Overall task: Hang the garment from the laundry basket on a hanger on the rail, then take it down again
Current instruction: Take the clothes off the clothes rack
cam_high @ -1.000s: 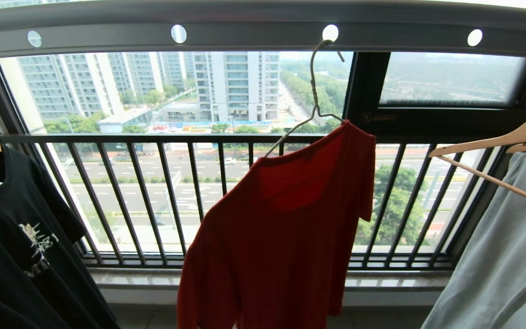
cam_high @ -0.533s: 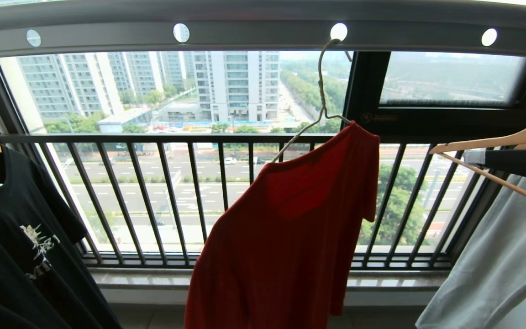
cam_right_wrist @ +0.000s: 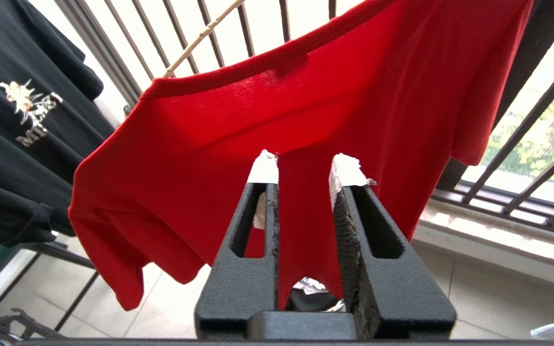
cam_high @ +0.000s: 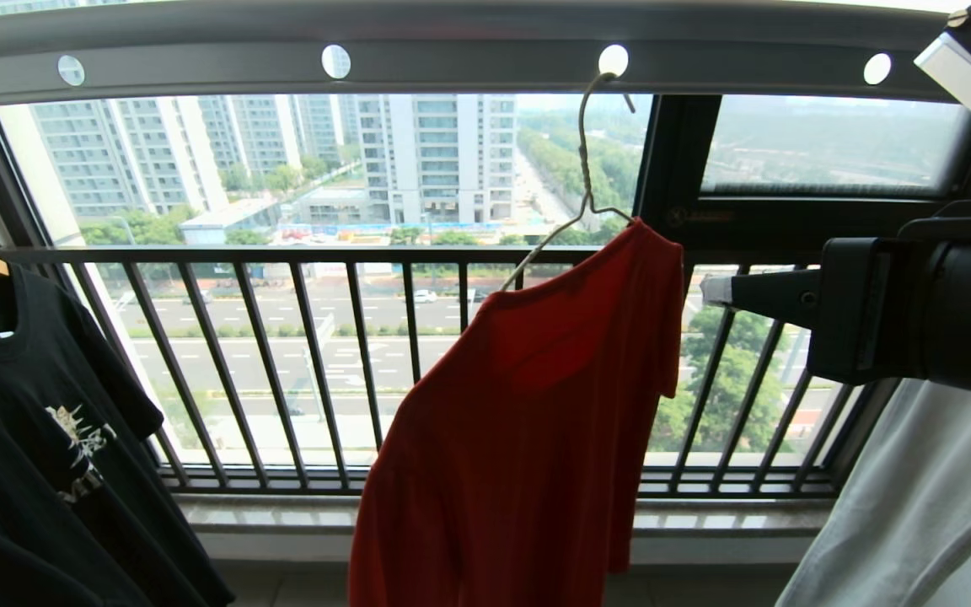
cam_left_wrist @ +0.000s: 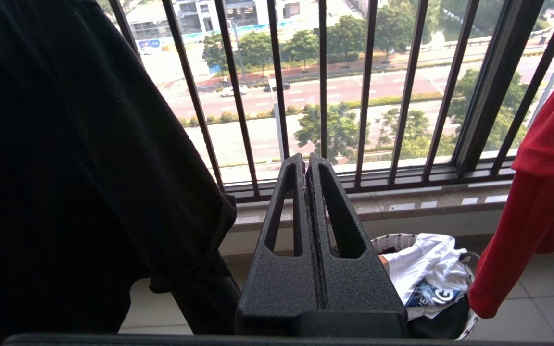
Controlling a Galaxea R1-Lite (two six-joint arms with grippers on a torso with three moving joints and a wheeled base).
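The red garment (cam_high: 519, 438) hangs lopsided on the thin cream hanger (cam_high: 584, 160). One shoulder sits high on the wire and the other side droops. The hanger's hook sits in a round hole of the grey rail (cam_high: 469, 51). My right gripper (cam_high: 711, 291) reaches in level from the right, its tips just beside the garment's raised sleeve. In the right wrist view that gripper (cam_right_wrist: 304, 168) is open, with the red garment (cam_right_wrist: 306, 96) behind the gap and nothing between the fingers. My left gripper (cam_left_wrist: 305, 161) is shut and empty, held level well above the laundry basket (cam_left_wrist: 397, 240).
A black T-shirt (cam_high: 30, 421) on a wooden hanger hangs at the left, and a pale garment (cam_high: 915, 506) at the right, behind my right arm. The black balcony railing (cam_high: 367, 253) and a window stand behind. A white printed garment (cam_left_wrist: 431, 269) lies in the basket.
My right arm has come into the head view from the right and reached left towards the garment's sleeve, and its jaws have opened. The hanger and garment swayed slightly. The left arm has kept still.
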